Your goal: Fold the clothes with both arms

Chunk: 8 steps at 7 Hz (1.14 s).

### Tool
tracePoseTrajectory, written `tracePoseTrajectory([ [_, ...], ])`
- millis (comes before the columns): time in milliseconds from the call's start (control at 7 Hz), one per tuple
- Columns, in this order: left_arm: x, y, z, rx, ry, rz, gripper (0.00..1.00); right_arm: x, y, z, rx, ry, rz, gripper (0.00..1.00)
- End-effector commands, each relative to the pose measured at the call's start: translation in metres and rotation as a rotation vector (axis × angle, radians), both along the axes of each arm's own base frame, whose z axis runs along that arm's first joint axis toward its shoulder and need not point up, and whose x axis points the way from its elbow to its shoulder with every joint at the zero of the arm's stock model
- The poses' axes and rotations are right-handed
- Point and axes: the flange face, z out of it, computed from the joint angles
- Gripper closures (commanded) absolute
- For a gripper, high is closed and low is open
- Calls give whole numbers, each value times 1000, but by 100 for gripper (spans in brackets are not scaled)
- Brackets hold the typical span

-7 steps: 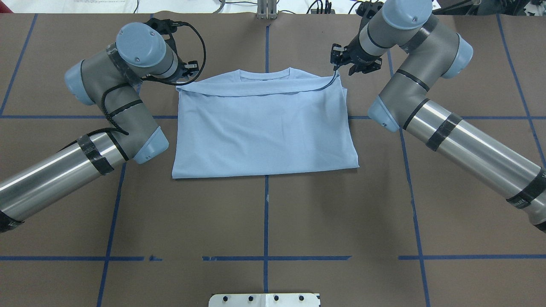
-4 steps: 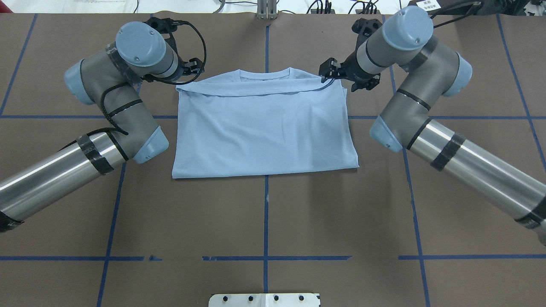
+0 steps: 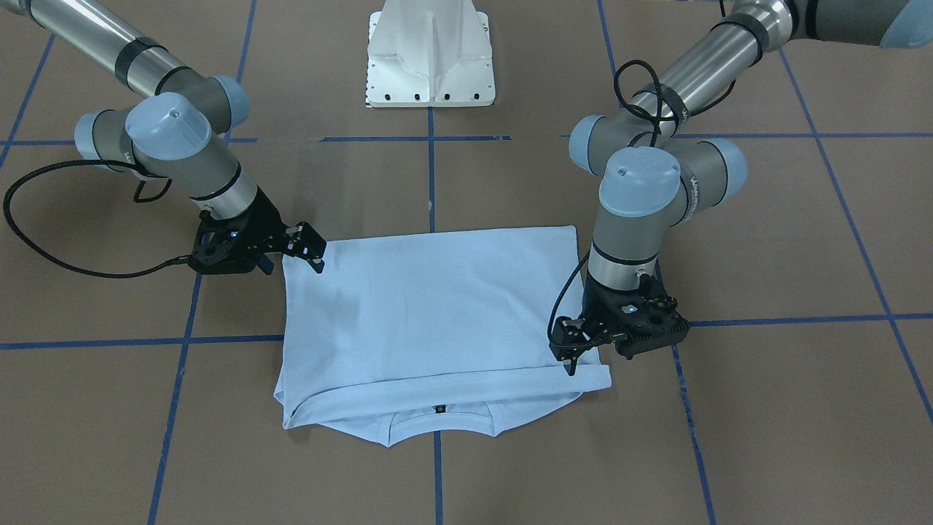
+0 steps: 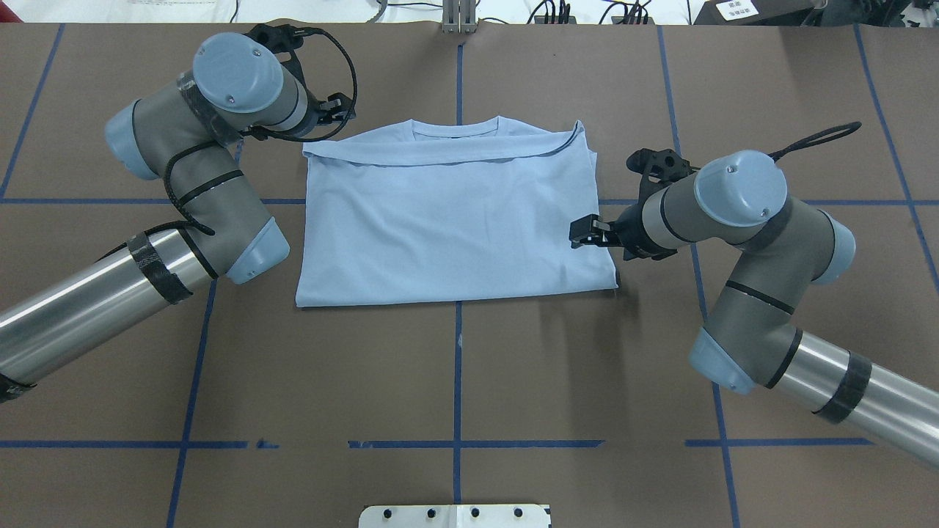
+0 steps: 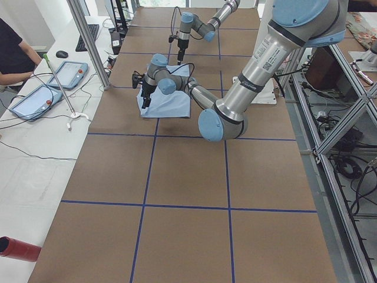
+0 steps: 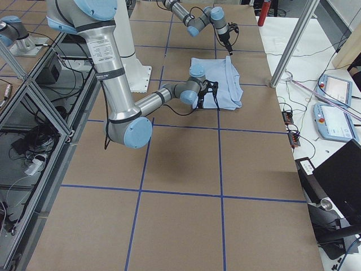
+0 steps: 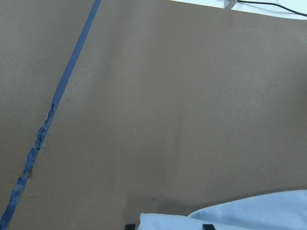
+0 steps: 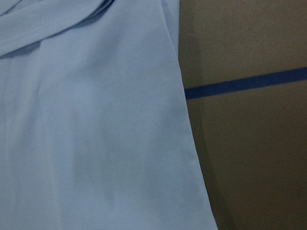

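Right gripper now near hem end of T-shirt's right edge

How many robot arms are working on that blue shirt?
2. The left arm is at the shirt's collar-end left corner; the right arm is near the hem end of its right edge. None seems hidden.

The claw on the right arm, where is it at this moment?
In the overhead view the right gripper is at the right edge of the light blue T-shirt, nearer the robot-side corner than the collar.
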Motion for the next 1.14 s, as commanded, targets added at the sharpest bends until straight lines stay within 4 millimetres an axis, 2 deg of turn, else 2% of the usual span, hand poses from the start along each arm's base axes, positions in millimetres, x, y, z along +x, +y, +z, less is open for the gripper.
tracePoseTrajectory([
  [0, 1, 1, -2, -12, 12, -12, 0, -7, 21, 15, -11, 20, -25, 18],
  [286, 1, 2, -1, -12, 12, -10, 1, -5, 23, 10, -15, 20, -30, 87],
  [429, 0, 2, -1, -12, 12, -12, 1, -5, 24, 10, -18, 18, -35, 100],
  [714, 3, 3, -4, -8, 19, -6, 1, -6, 27, 9, -25, 10, -57, 100],
  [857, 2, 4, -6, -5, 22, -6, 1, 3, 42, 8, -27, -3, -79, 100],
  [1000, 1, 4, -8, -1, 25, -7, 1, 19, 86, 17, -26, -2, -127, 100],
])
